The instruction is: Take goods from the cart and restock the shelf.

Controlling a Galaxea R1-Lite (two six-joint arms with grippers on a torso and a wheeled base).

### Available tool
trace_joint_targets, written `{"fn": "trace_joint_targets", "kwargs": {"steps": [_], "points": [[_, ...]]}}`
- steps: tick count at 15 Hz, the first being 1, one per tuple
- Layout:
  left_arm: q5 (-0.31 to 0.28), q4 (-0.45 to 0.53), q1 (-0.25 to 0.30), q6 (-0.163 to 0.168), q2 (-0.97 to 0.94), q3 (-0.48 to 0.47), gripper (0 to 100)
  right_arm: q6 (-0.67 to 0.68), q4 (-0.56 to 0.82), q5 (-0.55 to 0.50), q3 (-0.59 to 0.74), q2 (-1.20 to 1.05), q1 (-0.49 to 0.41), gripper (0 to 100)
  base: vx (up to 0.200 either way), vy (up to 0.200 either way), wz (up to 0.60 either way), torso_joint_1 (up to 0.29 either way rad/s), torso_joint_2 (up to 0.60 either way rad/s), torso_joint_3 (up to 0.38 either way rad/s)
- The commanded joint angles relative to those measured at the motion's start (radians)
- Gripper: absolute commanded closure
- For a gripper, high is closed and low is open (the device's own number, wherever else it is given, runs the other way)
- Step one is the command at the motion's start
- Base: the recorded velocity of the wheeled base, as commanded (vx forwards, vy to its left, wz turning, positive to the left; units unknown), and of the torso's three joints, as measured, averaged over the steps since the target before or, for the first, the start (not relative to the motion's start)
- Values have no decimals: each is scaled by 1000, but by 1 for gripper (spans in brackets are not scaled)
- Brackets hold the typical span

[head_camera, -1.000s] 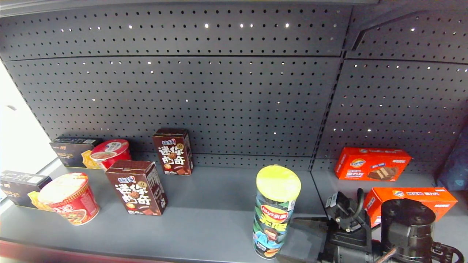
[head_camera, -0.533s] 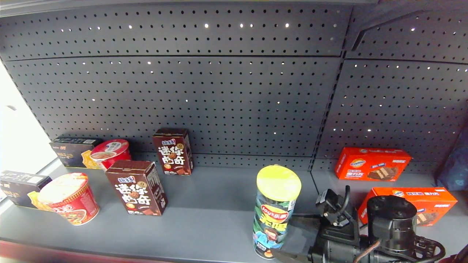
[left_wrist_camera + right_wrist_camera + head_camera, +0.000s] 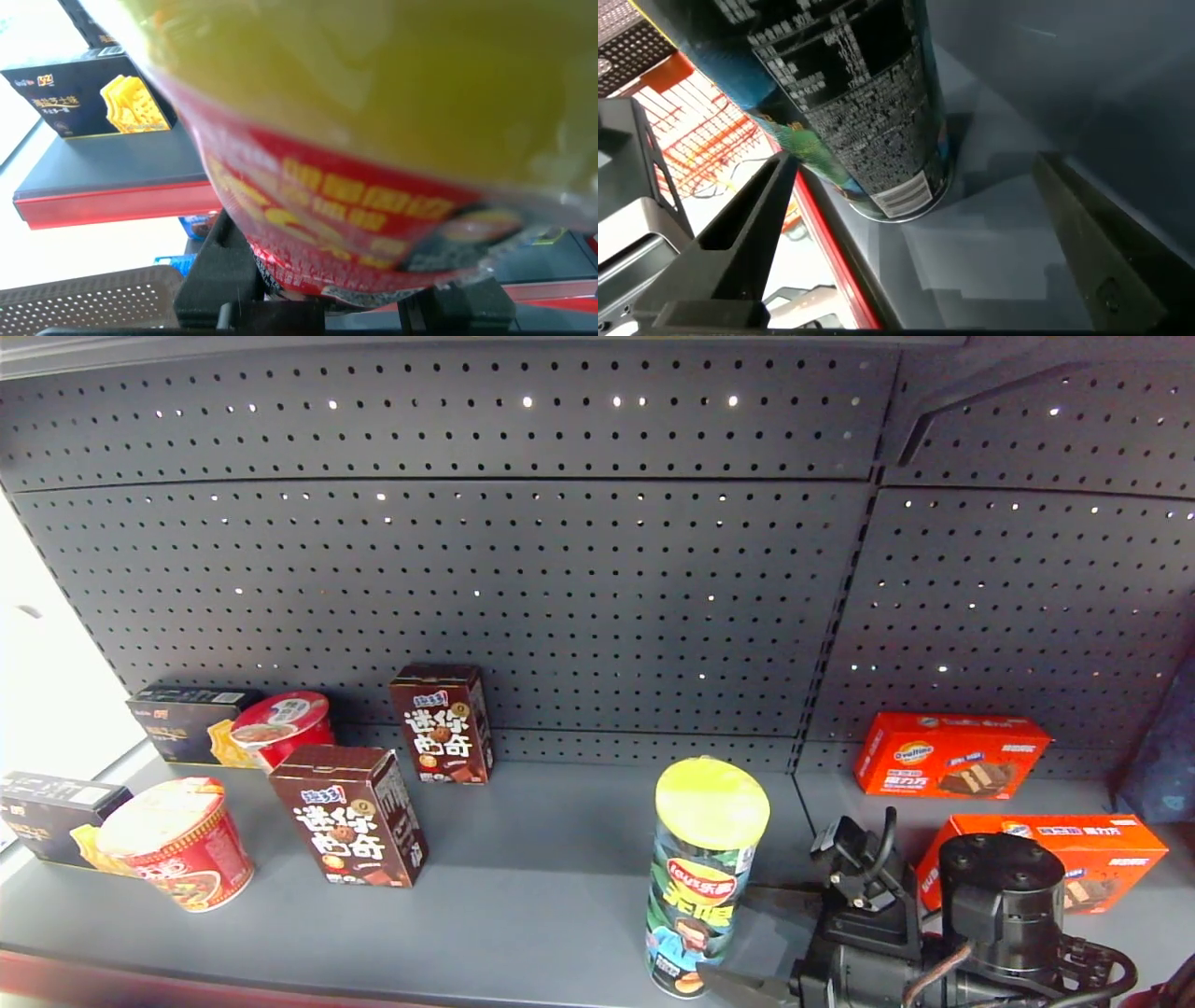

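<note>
Along the lower half of the head view runs the grey shelf [image 3: 523,887], backed by a dark pegboard panel [image 3: 467,597] that takes the upper half. At the lower right the right arm [image 3: 999,905] lies low over the shelf board, with its wrist level and pointing toward the frame's left. The right gripper [image 3: 747,938] is spread wide. One finger sits at the bottom edge beside the foot of the chip can [image 3: 705,877], and the other is farther back.

In the right wrist view the right gripper [image 3: 915,177] has a finger on each side of the chip can [image 3: 868,112]. Whether the nearer finger touches it cannot be told.

The can stands upright at bottom centre-right of the head view, yellow lid up, near the shelf's front edge.

In the left wrist view the left gripper [image 3: 336,299] is closed on the base of the held noodle cup [image 3: 374,140], which is red with a yellow lid. The cup is off the shelf, with the shelf's red lip [image 3: 112,201], a black box [image 3: 93,93] and the cart mesh [image 3: 84,299] behind it.

Two orange boxes [image 3: 948,756] lie at the right of the head view. Two brown boxes [image 3: 350,817] stand left of centre. Two red cups [image 3: 177,845] and two dark boxes [image 3: 56,812] sit at the far left.
</note>
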Motion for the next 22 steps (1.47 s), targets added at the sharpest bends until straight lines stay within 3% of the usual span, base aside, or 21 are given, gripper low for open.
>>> {"fn": "trace_joint_targets", "kwargs": {"steps": [1, 12, 16, 18, 19, 22], "points": [[0, 0, 0, 0, 2, 0, 100, 0, 0, 1, 1, -4, -10, 0, 0, 0, 0, 0, 0, 0], [2, -2, 0, 0, 2, -5, 100, 1, -5, 0, 24, -54, -2, 0, 0, 0, 0, 0, 0, 0], [-1, -3, 0, 6, 2, -16, 100, 0, 12, 0, 171, -372, -64, 0, 0, 0, 0, 0, 0, 0], [-3, -3, -1, 38, 2, -34, 100, -2, 14, 0, 235, -479, -94, 0, 0, 0, 0, 0, 0, 0], [-11, 0, -7, 84, 8, -93, 100, -10, 66, 0, 246, -579, -118, 0, 0, 0, 0, 0, 0, 0], [-53, 0, -43, 86, 135, -267, 100, -56, 253, -2, 239, -757, -165, 0, 0, 0, 0, 0, 0, 0]]}}
